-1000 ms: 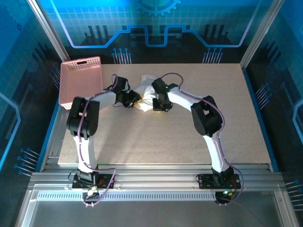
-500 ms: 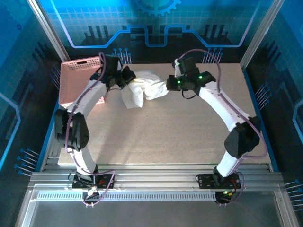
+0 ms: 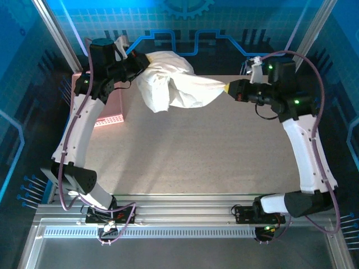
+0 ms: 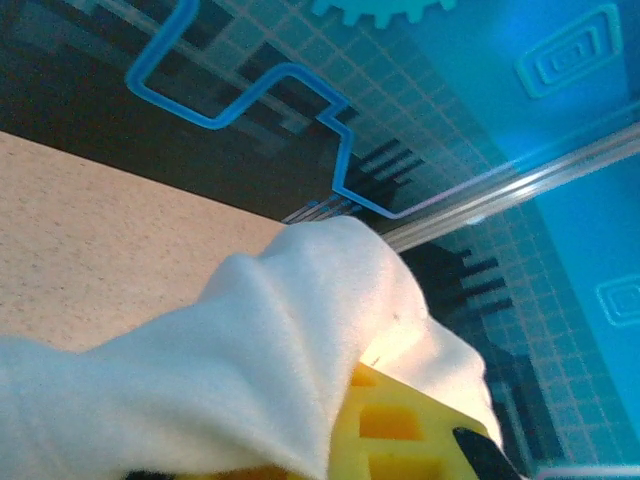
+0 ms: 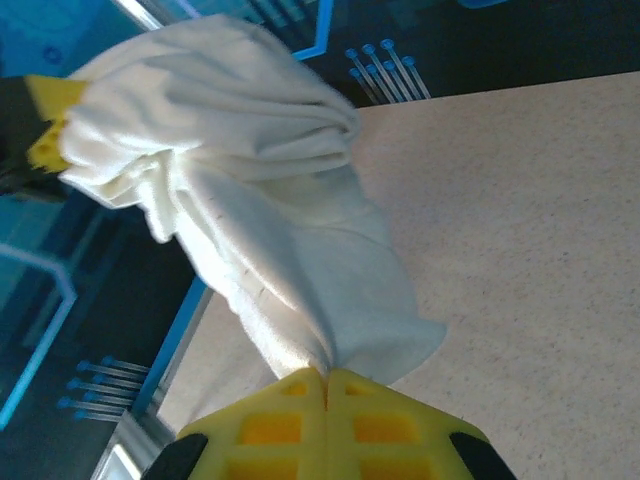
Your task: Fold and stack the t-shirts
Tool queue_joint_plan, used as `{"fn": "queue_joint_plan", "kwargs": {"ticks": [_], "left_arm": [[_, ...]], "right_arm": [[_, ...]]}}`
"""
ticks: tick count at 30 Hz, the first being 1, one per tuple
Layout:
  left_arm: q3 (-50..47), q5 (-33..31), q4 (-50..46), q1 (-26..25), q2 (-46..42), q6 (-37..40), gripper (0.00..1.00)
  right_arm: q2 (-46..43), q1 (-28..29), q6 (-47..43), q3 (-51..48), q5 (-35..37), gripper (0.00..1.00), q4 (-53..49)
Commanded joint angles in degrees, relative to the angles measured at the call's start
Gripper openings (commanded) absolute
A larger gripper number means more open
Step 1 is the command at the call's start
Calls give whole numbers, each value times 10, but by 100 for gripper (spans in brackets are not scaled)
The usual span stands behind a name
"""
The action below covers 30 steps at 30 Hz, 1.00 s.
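from the left: the pink lattice basket sits at the far left edge of the table, partly under the left arm. 1 second ago the left gripper was low over the table, pinching the crumpled white t-shirt close beside the right gripper. it has since swung up and outward, and it now hangs above the basket's inner side. its jaws are clamped on a thick bunch of cloth. in the left wrist view the fabric drapes over its yellow fingers and hides where they meet.

the t-shirt, which lay on the table then, now hangs clear of it between the 2 grippers. a heavy wad droops just below and right of the left gripper, and the cloth thins to a taut cone toward the right one. no print shows among the folds.

the right gripper has likewise risen and pulled away to the right. the right wrist view shows its jaws pressed tight together on a narrow pinch of fabric.

so the shirt has been lifted and drawn apart, but it is still twisted rather than spread. i judge that folding has not begun. it probably needs a better grasp at the corners or a shake-out before it can be laid flat, and no stack exists yet.
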Motion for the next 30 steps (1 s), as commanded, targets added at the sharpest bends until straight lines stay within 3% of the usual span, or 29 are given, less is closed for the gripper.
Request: {"fn": "queue_joint_plan", "kwargs": {"ticks": [1, 4, 7, 10, 12, 14, 17, 20, 23, 27, 30], "left_arm": [[-46, 19, -30, 17, -22, -5, 3], [-167, 31, 36, 56, -41, -74, 4], [-207, 28, 36, 69, -3, -78, 17], [-238, 20, 57, 73, 46, -91, 41], [-243, -12, 48, 73, 62, -90, 42], [-249, -47, 34, 71, 58, -85, 53], [-244, -70, -4, 62, 42, -64, 59], [-251, -20, -17, -2, 14, -33, 69], [-265, 76, -54, -90, 8, -15, 73], [-332, 114, -52, -198, -25, -21, 73], [-366, 104, -82, -263, -3, -14, 67]], "right_arm": [[-22, -24, -42, 13, -76, 0, -90], [-41, -100, -30, -24, -86, 0, -105], [-29, -158, -6, -71, -132, 0, -96], [0, -149, -9, -95, -130, 0, -96], [14, -148, -2, -111, -115, 0, -84], [27, -149, 13, -121, -102, 0, -68], [49, -144, 16, -114, -94, 0, -65], [62, -144, 10, -117, -78, 0, -74], [66, -149, 7, -131, -65, 0, -74], [69, -153, -2, -146, -54, 0, -80], [66, -156, -6, -155, -53, 0, -81]]}}
